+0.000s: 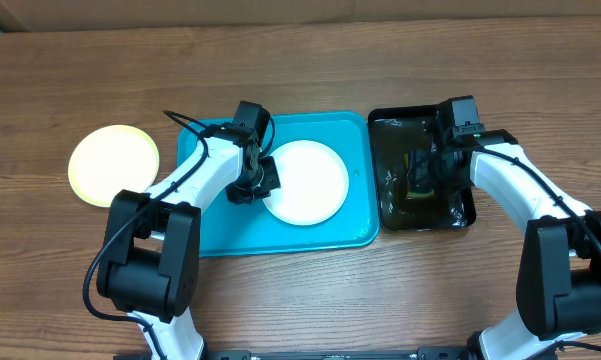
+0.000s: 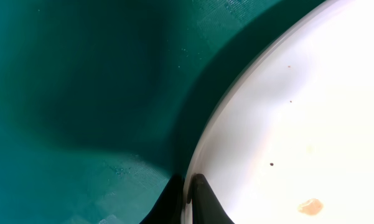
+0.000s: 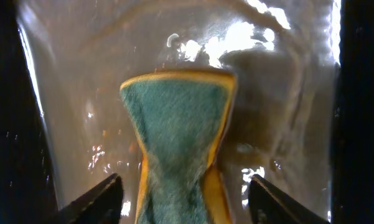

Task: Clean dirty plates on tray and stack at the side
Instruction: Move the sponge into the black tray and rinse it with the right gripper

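Note:
A white plate (image 1: 310,182) lies on the turquoise tray (image 1: 280,235). My left gripper (image 1: 256,186) is at the plate's left rim. In the left wrist view its fingers (image 2: 189,190) are shut on the rim of the white plate (image 2: 311,112), which bears an orange-brown smear and small specks. A pale yellow-green plate (image 1: 113,165) lies on the table left of the tray. A third plate does not show. My right gripper (image 1: 427,170) hangs over the black tray, open (image 3: 183,199), with its fingers on either side of a green and yellow sponge (image 3: 177,137) without touching it.
The glossy black tray (image 1: 390,205) stands right of the turquoise tray and holds shiny water (image 3: 280,124) with the sponge (image 1: 420,185) in it. Bare wooden table (image 1: 310,60) lies behind and in front of both trays.

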Controlling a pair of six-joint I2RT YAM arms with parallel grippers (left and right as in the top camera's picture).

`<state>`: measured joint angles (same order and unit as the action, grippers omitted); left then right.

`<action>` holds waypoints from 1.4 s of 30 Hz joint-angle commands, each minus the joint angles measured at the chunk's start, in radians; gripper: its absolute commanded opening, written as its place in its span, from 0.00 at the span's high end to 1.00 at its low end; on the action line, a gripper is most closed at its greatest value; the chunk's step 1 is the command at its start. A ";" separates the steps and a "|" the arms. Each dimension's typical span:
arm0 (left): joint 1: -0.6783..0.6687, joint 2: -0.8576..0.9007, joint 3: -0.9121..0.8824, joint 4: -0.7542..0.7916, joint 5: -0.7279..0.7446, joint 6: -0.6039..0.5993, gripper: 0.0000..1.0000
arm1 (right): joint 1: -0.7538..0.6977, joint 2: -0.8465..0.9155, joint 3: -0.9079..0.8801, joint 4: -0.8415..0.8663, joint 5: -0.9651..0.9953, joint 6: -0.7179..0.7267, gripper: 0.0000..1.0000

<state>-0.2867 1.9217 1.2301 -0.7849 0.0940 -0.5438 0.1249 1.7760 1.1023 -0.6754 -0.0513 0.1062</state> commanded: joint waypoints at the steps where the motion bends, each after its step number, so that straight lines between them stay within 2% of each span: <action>1: -0.008 0.020 -0.012 0.005 -0.026 0.024 0.95 | 0.003 0.001 -0.032 0.044 0.034 0.001 0.33; 11: -0.008 0.020 -0.012 0.012 -0.026 0.024 0.96 | 0.004 0.007 -0.193 0.267 0.031 0.002 0.38; 13: -0.008 0.020 -0.012 0.011 -0.026 0.024 0.96 | 0.004 0.007 -0.203 0.286 0.031 0.002 0.59; 14: -0.008 0.020 -0.012 0.011 -0.026 0.024 0.96 | 0.004 0.006 -0.201 0.289 0.031 0.002 0.79; 15: -0.008 0.020 -0.012 0.011 -0.026 0.024 0.96 | 0.004 0.006 -0.196 0.289 0.024 0.002 0.92; 16: -0.008 0.020 -0.012 0.011 -0.026 0.024 0.96 | 0.004 0.006 -0.187 0.284 0.011 0.002 0.94; 17: -0.008 0.020 -0.012 0.012 -0.026 0.024 0.96 | 0.004 0.006 -0.173 0.275 -0.003 0.001 0.88; 19: -0.008 0.020 -0.012 0.014 -0.026 0.024 0.96 | 0.004 0.006 -0.142 0.257 -0.018 0.002 0.30; 20: -0.008 0.020 -0.012 0.014 -0.026 0.024 0.96 | 0.004 0.006 -0.130 0.254 -0.018 0.002 0.22; 21: -0.008 0.020 -0.012 0.014 -0.026 0.024 0.96 | 0.004 0.006 -0.123 0.256 -0.017 0.002 0.18; 23: -0.009 0.020 -0.012 0.014 -0.026 0.024 0.96 | 0.004 0.006 -0.120 0.278 -0.017 0.001 0.12; 26: -0.009 0.020 -0.012 0.014 -0.026 0.024 0.96 | 0.004 0.007 -0.120 0.305 -0.017 0.001 0.12; 27: -0.009 0.020 -0.012 0.014 -0.026 0.024 0.96 | 0.004 0.007 -0.120 0.309 -0.017 0.001 0.18; 29: -0.009 0.020 -0.012 0.016 -0.026 0.024 0.96 | 0.004 0.007 -0.121 0.309 -0.016 0.001 0.38; 30: -0.009 0.020 -0.012 0.019 -0.026 0.024 0.96 | 0.004 0.007 -0.121 0.307 -0.017 0.001 0.44; 32: -0.009 0.020 -0.012 0.023 -0.026 0.024 0.96 | 0.004 0.007 -0.121 0.306 -0.018 0.001 0.46; 33: -0.009 0.020 -0.012 0.023 -0.026 0.024 0.96 | 0.004 0.006 -0.120 0.309 -0.023 0.001 0.44; 34: -0.009 0.020 -0.012 0.023 -0.026 0.024 0.96 | 0.004 0.005 -0.114 0.307 -0.036 0.001 0.38; 36: -0.009 0.020 -0.012 0.023 -0.026 0.024 0.96 | 0.003 -0.006 -0.081 0.265 -0.089 0.001 0.17; 42: -0.009 0.020 -0.012 0.023 -0.026 0.024 0.96 | 0.003 -0.037 0.019 0.051 -0.089 0.000 0.00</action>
<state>-0.2886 1.9217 1.2301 -0.7650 0.0944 -0.5404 0.1268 1.7718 1.0813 -0.5995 -0.1333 0.1089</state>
